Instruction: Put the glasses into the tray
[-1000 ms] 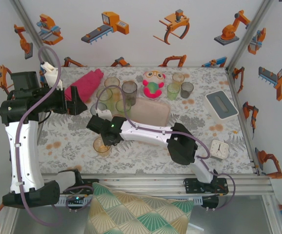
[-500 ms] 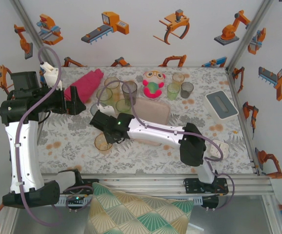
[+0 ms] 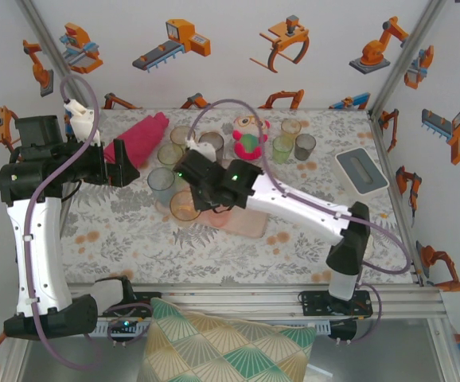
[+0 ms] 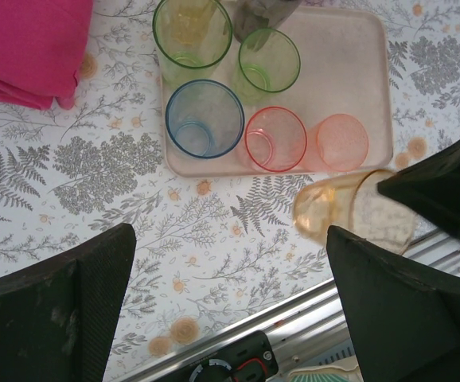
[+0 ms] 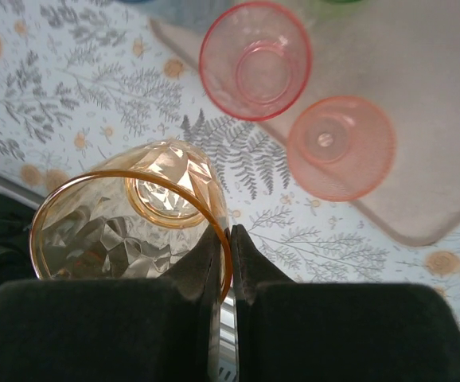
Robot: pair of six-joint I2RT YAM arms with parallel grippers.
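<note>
- The pinch is given by the right wrist view. The right claw (image 5: 230,243) is seen nearly closed, with the rim wall of the amber glass (image 5: 134,231) nipped between its two fingers.
- The amber glass is held tipped. Its mouth is turned back toward the claw and its base away, so the long axis runs out from the fingertips.
- Just past the fingertips the patterned table (image 5: 87,103) is noted, then a corner of the tray (image 5: 429,103). A red-rimmed glass (image 5: 255,61) stands mouth up in the tray, with a pink glass (image 5: 341,147) beside it.
- The left wrist view adds the left claw (image 4: 230,235), spread wide with nothing held or touched.
- Beyond the left claw a blue glass (image 4: 204,118) and two green glasses (image 4: 269,60) are seen in the tray. A magenta cloth (image 4: 27,44) lies off to one side.
- The top view adds the far side. Well beyond the right claw, three glasses (image 3: 291,142) stand off the tray beside a plush toy (image 3: 248,137).
</note>
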